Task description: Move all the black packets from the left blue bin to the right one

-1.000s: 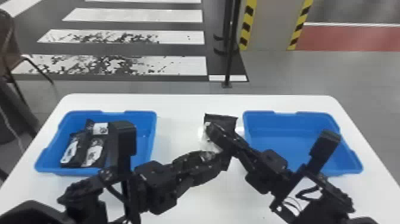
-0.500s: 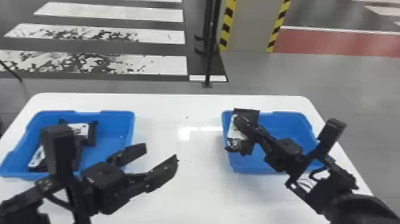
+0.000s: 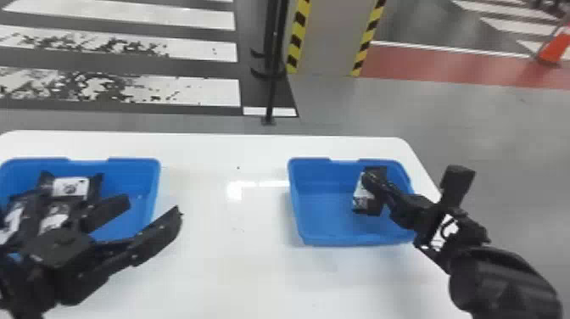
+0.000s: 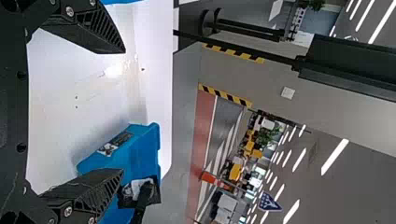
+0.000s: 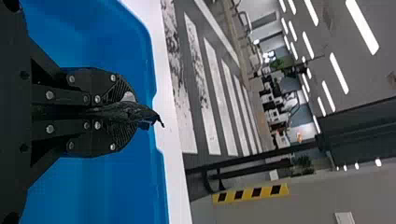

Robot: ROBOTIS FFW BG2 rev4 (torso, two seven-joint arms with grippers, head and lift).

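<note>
In the head view, my right gripper (image 3: 373, 182) is over the right blue bin (image 3: 303, 203), shut on a black packet (image 3: 375, 205) with a white label. The right wrist view has the right gripper (image 5: 128, 112) with the packet (image 5: 123, 111) pinched edge-on between its fingers, bin walls around it. My left gripper (image 3: 155, 205) stands open beside and partly over the left blue bin (image 3: 156, 182), nothing between its fingers. Several black packets (image 3: 70, 186) lie in that bin, partly behind the left arm. In the left wrist view, the left gripper (image 4: 123, 112) has its fingers wide apart.
Both bins rest on a white table (image 3: 224, 263), with bare tabletop between them. A black stand (image 3: 271, 85) and a striped pillar (image 3: 326, 38) rise from the floor behind the table's far edge. An orange cone (image 3: 553, 46) is farther off at the right.
My right gripper has carried the packet from between the bins to over the right bin. The left gripper, formerly beside that packet, has opened and moved back left. The head view has swung right.
</note>
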